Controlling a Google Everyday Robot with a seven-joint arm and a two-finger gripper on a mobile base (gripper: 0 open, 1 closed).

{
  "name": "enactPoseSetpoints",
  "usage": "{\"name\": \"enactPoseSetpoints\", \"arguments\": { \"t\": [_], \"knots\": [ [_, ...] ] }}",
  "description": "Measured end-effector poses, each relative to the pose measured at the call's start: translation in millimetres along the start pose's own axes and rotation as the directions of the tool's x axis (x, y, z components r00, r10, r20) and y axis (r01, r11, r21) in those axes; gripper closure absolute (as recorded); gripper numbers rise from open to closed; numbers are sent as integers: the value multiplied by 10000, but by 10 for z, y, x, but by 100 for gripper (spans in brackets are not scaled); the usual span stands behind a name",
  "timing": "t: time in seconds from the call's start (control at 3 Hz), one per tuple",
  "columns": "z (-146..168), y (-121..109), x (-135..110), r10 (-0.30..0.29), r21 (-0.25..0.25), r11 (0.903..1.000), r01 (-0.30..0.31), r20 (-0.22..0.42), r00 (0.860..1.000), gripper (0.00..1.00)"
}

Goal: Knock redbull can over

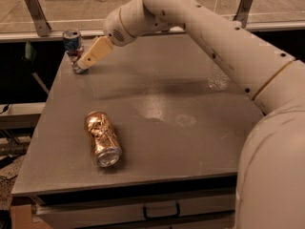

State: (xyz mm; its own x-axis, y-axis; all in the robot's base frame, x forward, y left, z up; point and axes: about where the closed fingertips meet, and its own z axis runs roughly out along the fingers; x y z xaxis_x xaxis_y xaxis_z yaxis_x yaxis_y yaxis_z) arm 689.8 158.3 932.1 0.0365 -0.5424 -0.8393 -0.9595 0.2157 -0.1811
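The redbull can [72, 46] stands upright at the table's [190, 147] far left corner, blue and silver, its lettering unreadable. The gripper [84, 64] angles down over that corner, its tip near the can; released or clenched cannot be told. One gold can [102, 138] lies on its side near the table's front left, and one clear bottle [218, 78] stands at its right.

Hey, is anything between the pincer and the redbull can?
Nothing visible. The pincer hovers near the upright redbull can at the far left corner of the table; the gold can lies apart, nearer the front.
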Motion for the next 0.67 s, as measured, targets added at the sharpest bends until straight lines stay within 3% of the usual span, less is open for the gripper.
{"name": "enactPoseSetpoints", "arguments": {
  "t": [0.33, 0.67],
  "knots": [
    [378, -26, -124, 476, 42, 9988, -482, 986, 9940, 0],
    [665, -17, -154, 1036, 68, 9943, -1066, 1791, 9784, 0]
  ]
}}
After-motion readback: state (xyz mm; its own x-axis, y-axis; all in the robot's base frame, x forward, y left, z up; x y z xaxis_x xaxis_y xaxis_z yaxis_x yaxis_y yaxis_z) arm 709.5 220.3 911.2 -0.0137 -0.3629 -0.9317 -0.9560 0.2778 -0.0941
